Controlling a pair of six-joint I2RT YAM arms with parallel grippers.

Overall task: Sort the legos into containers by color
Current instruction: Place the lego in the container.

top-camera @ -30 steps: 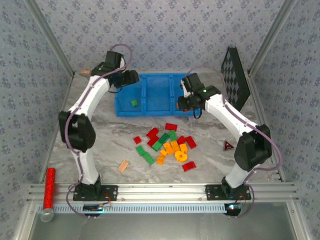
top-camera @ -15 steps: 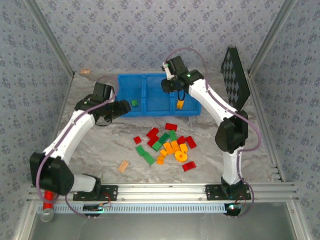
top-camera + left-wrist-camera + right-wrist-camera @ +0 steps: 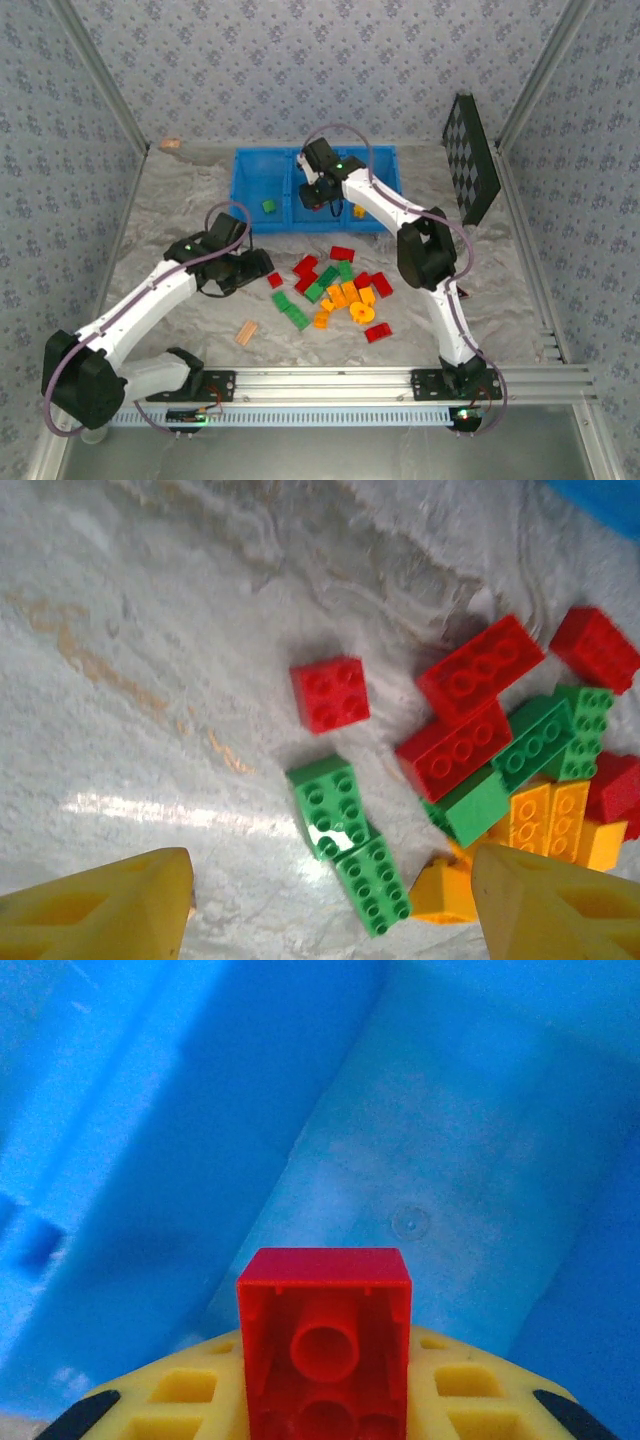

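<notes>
The left fingers (image 3: 258, 267) stand wide apart above the table (image 3: 180, 210) and hold nothing. Below the gap between them lie two green legos (image 3: 330, 805), end to end on the marbled surface. Just ahead of them a small red square lego (image 3: 330, 693) sits alone. To its right, ahead of the right-hand finger, the pile of legos (image 3: 338, 288) bunches together. Two long red ones touch there, green ones lie against them, and orange-yellow ones are nearest that finger. A tan wooden block (image 3: 245, 333) lies apart from the pile, back toward the arm bases.

The right fingers (image 3: 318, 197) are closed on a red lego (image 3: 325, 1335), its hollow underside turned to the wrist camera. They hang over the middle compartment of the blue bin (image 3: 260, 222), and that compartment's floor shows beyond the held brick. The compartment to the left of these fingers holds one green lego (image 3: 268, 206). The compartment to their right holds one orange-yellow lego (image 3: 358, 211).
</notes>
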